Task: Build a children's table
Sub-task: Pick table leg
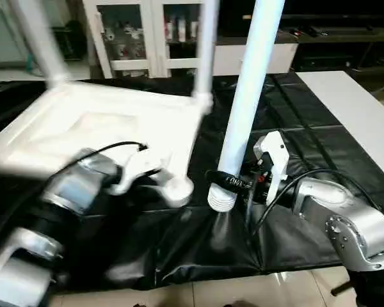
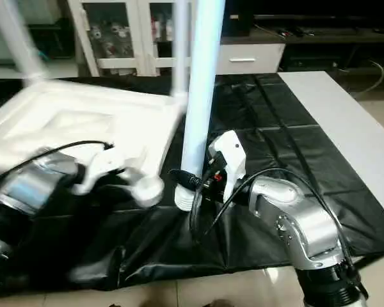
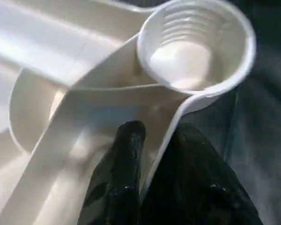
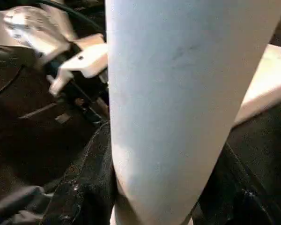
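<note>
Right now the right gripper (image 1: 233,183) pinches an upright leg (image 1: 248,102) just beside the tabletop (image 1: 102,128), whose edge the left gripper (image 3: 166,140) clamps.

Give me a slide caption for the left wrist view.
Left gripper clamps the tabletop edge beside an empty threaded corner socket.

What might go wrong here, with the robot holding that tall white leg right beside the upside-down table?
1. The right gripper holds the leg only near its threaded bottom end, so the long part above could tip or slip.
2. The empty corner socket sits off to the side of the leg, so the threads could miss it or go in crooked.
3. The left gripper pinches just a thin rib of the tabletop, which may shift.
</note>
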### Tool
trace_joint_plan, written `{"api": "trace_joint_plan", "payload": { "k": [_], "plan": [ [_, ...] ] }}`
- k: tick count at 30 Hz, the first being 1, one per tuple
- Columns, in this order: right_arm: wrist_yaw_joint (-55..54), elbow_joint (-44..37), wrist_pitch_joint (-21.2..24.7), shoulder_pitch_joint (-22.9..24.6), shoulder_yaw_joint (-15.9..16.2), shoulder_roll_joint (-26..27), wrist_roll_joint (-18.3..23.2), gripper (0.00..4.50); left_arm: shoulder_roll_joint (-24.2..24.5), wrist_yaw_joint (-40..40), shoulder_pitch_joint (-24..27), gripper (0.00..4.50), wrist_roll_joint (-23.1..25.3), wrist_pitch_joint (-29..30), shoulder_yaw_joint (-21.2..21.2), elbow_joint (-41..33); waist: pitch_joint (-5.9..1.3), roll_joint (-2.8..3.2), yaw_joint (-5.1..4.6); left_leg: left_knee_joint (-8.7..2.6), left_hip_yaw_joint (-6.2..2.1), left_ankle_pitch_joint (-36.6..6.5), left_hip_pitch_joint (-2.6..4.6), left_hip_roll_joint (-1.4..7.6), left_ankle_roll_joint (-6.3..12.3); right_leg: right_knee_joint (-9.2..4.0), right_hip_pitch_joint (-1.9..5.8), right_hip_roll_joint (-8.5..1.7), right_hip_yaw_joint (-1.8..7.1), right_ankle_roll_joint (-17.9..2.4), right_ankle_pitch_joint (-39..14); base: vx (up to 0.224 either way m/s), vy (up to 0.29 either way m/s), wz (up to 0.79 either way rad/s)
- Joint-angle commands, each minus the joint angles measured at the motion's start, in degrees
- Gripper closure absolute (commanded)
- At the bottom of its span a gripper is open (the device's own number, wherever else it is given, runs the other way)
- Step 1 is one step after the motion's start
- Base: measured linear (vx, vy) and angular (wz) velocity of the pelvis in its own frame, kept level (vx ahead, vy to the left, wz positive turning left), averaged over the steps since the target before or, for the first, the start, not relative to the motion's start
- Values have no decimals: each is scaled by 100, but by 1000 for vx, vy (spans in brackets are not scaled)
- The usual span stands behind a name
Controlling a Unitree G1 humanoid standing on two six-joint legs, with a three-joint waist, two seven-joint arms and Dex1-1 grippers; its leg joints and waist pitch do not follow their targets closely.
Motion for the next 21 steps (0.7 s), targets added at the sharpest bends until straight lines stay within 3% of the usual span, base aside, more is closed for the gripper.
{"api": "trace_joint_plan", "payload": {
  "k": [1,7,9,11,12,16,18,19,20,21],
  "plan": [
    [-234,85,145,-188,-205,77,-42,264,-182,454,394,366,29,505,114,-253,-354,-49,42,-404,40,-1414,-79,9,108,-506,293,-188,193,-869,-2343,0,0,0],
    [-489,309,172,-298,-338,133,-116,264,-246,391,822,396,52,132,-150,-1064,-348,-53,51,-411,41,-1467,-75,12,172,-539,257,-177,190,-744,-2523,0,0,0],
    [-553,389,212,-369,-431,151,-82,264,-184,384,966,403,9,99,-230,-1379,-341,-81,56,-417,45,-1531,-68,15,166,-545,245,-175,189,-709,-2590,0,0,0],
    [-552,421,223,-405,-463,150,-59,264,-216,438,1041,403,-44,108,-171,-1543,-339,-70,65,-417,46,-1535,-66,13,157,-549,233,-174,190,-678,-2619,0,0,0],
    [-522,446,198,-432,-474,131,-58,264,-281,481,1086,403,-140,-14,-70,-1636,-345,-93,72,-412,50,-1508,-73,14,160,-548,239,-177,193,-674,-2590,0,0,0],
    [-432,505,172,-517,-493,82,-59,264,-372,610,1097,359,-254,-36,160,-1761,-376,-137,108,-397,68,-1180,-98,25,188,-491,245,-165,208,-744,-2090,0,0,0],
    [-401,526,154,-545,-485,65,-53,264,-294,663,1078,339,-207,-234,174,-1711,-374,-125,127,-402,63,-1124,-106,28,192,-465,248,-160,205,-813,-1882,0,0,0],
    [-355,546,138,-569,-469,46,-42,264,-200,730,1064,324,-157,-383,193,-1655,-377,-154,127,-398,67,-1110,-110,27,207,-456,254,-161,207,-838,-1787,0,0,0],
    [-355,546,138,-569,-469,46,-42,264,-200,730,1064,315,-157,-383,193,-1655,-376,-145,131,-401,65,-1124,-105,29,208,-450,252,-162,207,-852,-1781,0,0,0],
    [-290,556,135,-580,-441,29,-35,264,-86,709,1058,312,-140,-511,200,-1609,-370,-182,126,-401,69,-1107,-118,28,213,-449,259,-164,208,-855,-1763,0,0,0]
  ]
}}
